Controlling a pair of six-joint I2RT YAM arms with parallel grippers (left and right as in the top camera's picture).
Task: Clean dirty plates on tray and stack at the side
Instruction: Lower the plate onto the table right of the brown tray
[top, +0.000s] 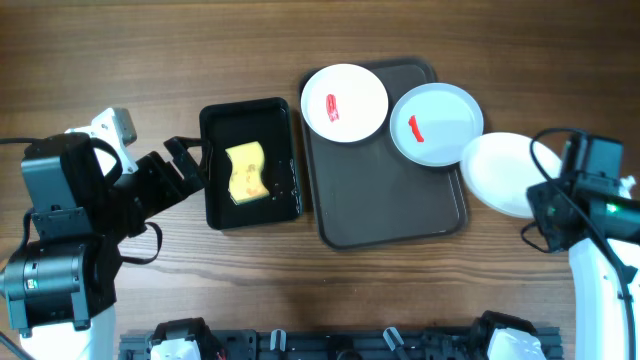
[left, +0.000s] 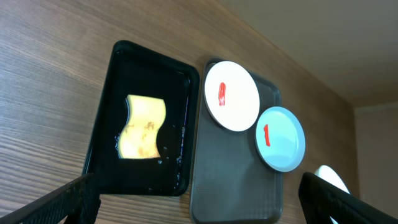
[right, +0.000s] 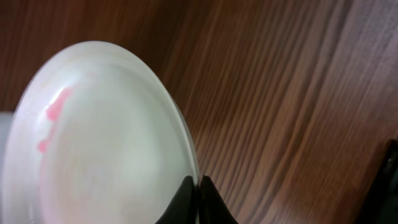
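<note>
While a smeared white plate (top: 345, 103) and pale blue plate (top: 437, 123) sit on the tray (top: 390, 215) | right gripper (right: 194, 186) clamps a third plate (top: 500, 170), faintly pink-stained, just off the tray's right edge | left gripper (top: 185, 163) gapes beside the tub (top: 225, 208) holding the sponge (top: 247, 172) | nothing stacked yet; the task looks barely begun

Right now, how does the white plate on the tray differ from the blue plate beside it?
The white plate is white; the blue plate is pale blue. The white plate sits at the tray's far left corner, beside the tub; the blue plate at its far right corner, near the third plate. The white plate's smear is broad, the blue plate's thin. Both are round and lie flat.
</note>
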